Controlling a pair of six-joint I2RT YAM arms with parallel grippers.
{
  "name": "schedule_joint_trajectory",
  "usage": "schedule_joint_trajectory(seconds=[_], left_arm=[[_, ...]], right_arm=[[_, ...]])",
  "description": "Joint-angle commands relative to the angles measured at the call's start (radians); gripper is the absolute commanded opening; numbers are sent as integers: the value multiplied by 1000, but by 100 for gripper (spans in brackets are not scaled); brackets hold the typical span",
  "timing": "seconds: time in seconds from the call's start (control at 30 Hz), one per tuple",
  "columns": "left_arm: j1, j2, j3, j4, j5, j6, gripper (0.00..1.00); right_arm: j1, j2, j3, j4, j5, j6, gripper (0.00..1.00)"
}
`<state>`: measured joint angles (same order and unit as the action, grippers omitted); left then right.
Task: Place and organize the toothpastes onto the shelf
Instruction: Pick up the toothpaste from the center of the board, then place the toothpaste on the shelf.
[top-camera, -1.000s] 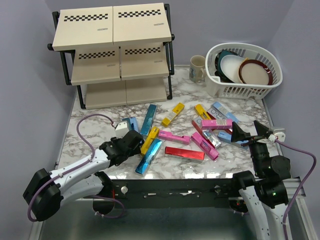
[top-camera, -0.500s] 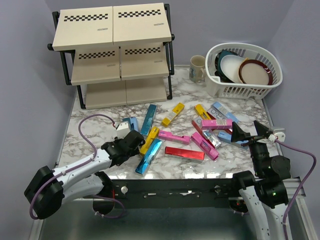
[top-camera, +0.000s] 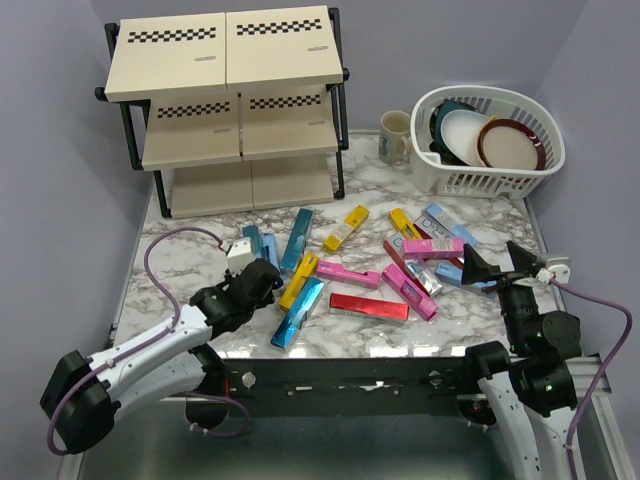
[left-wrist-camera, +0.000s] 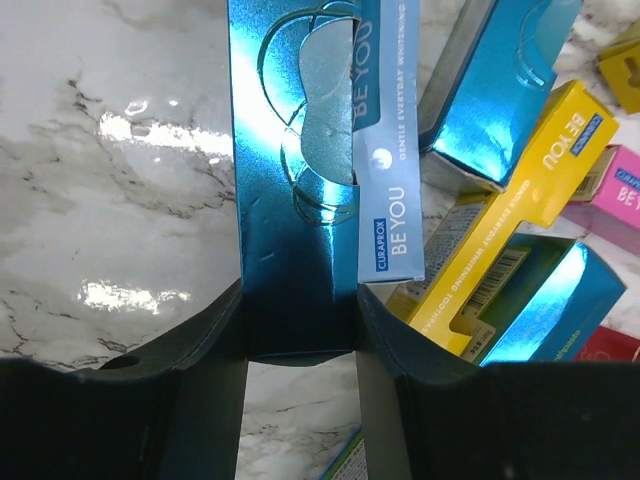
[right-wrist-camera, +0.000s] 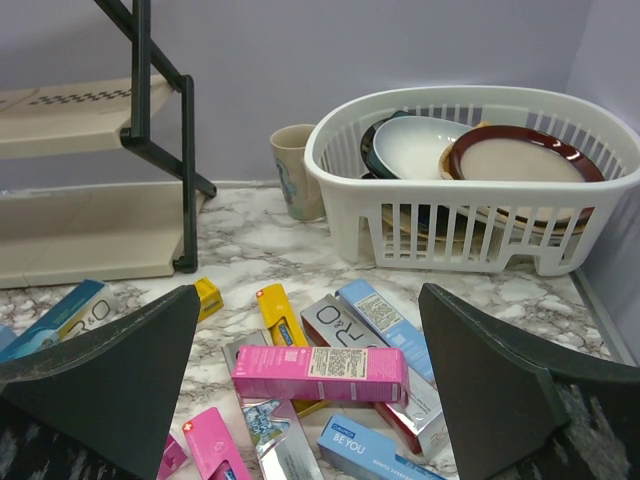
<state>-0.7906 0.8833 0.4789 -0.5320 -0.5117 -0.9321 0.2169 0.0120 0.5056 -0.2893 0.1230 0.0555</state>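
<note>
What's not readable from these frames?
- Left wrist: teal-blue carton in left gripper, far end cut by top edge; lifted or not, unclear.
- Top: shelf, lower tiers' backs hidden by upper boards.
- Right wrist: dishes half hidden behind basket wall.
- Top: toothpastes, print too small.

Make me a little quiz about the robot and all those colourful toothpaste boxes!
1. True or false: the right gripper is holding a pink box.
2. Which colour is the box pinched by the left gripper? A red, B shiny blue, C yellow.
3. How many toothpaste boxes lie on the shelf?
Key: 1 false, its fingers are wide open and empty. 2 B. 3 zero, they all lie on the table.
</note>
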Motion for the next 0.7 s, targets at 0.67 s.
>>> schedule_joint_trajectory(seconds=[0.67], left_arm=[[710, -64, -224, 1087, 600, 82, 34]], right_arm=[[36, -282, 33, -31, 21, 7, 100]])
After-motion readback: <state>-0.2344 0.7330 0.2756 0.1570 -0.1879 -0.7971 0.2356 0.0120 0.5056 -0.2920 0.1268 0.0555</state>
